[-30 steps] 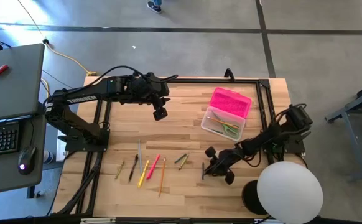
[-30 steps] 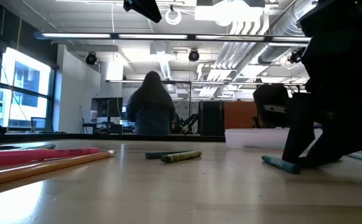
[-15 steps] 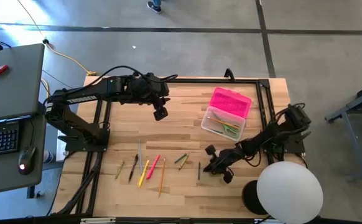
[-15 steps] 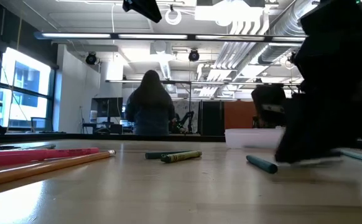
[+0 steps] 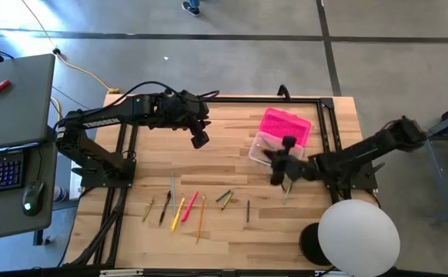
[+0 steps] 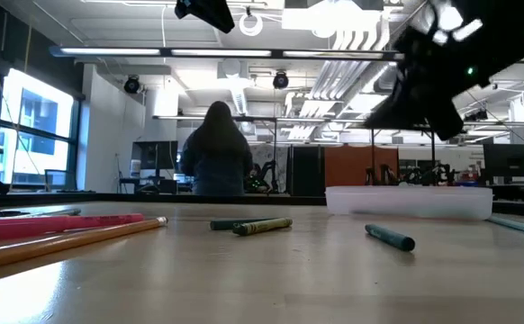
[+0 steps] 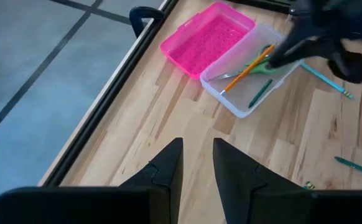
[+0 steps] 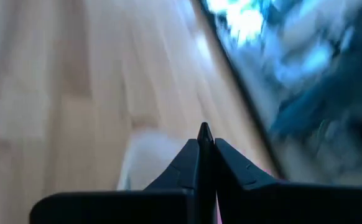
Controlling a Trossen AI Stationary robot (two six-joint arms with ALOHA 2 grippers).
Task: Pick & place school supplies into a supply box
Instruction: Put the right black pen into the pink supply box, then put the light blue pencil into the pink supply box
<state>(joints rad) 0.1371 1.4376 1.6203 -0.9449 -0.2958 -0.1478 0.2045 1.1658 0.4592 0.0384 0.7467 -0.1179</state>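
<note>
We find the right gripper [image 5: 279,163] raised over the near edge of the supply box [image 5: 274,151], its fingers [image 8: 204,144] pressed together with nothing visible between them; we judge the grasp missed, since a dark green pencil [image 5: 248,210] lies on the table [image 5: 224,161]. The left gripper [image 7: 197,163] waits aloft, fingers narrowly apart, empty. Other pencils [image 5: 179,208] lie in a loose row near the front edge. The box's contents are partly hidden by the arm.
</note>
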